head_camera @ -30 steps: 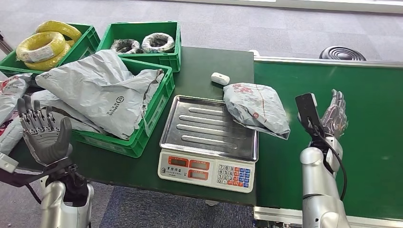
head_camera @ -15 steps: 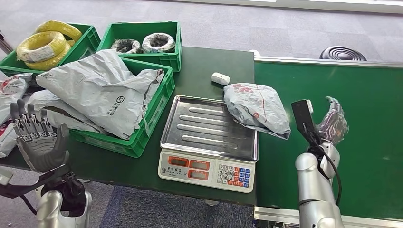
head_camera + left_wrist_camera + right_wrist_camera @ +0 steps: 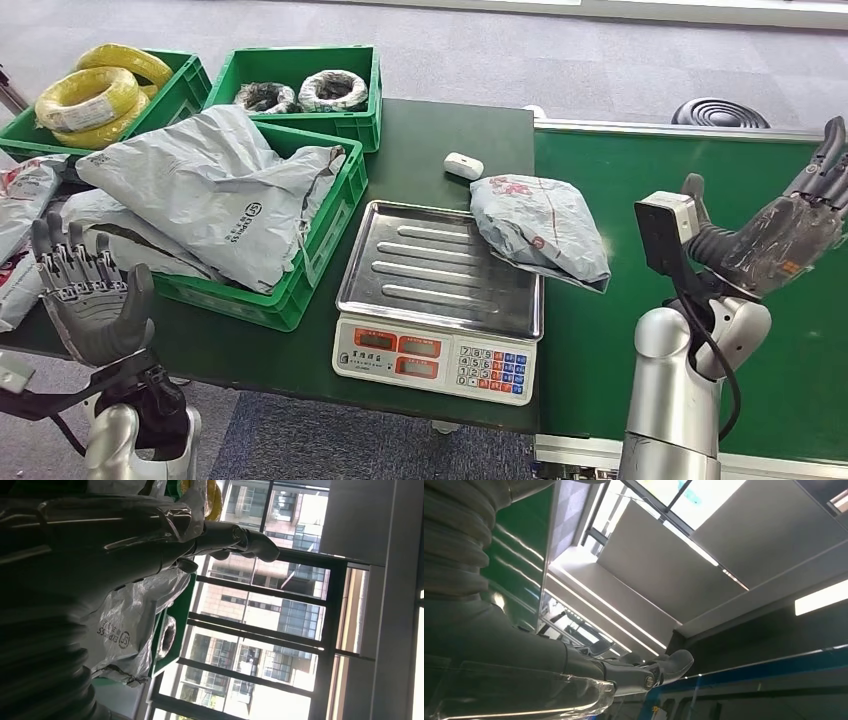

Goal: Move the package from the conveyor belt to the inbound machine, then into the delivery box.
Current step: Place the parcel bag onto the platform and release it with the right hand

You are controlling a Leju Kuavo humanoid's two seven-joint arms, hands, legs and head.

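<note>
A crumpled grey package (image 3: 540, 230) with red print lies at the left edge of the green conveyor belt (image 3: 760, 200), overlapping the right rim of the scale's steel tray (image 3: 420, 265). My right hand (image 3: 775, 235) is raised over the belt to the right of the package, palm up, fingers spread, holding nothing. My left hand (image 3: 90, 295) stands upright at the table's front left corner, fingers apart and empty, in front of the green crate (image 3: 300, 270) heaped with grey mailer bags (image 3: 200, 185). The left wrist view looks past that hand's fingers (image 3: 235, 537) at the bags.
The scale's keypad and displays (image 3: 435, 360) face me at the table's front edge. A small white device (image 3: 463, 165) lies behind the scale. Two green crates at the back hold yellow cable coils (image 3: 90, 95) and dark coils (image 3: 300, 92). More bags (image 3: 25, 190) lie far left.
My right hand has risen and swung out to the right over the belt, turning palm up. My left hand has barely moved. The package has not moved.
</note>
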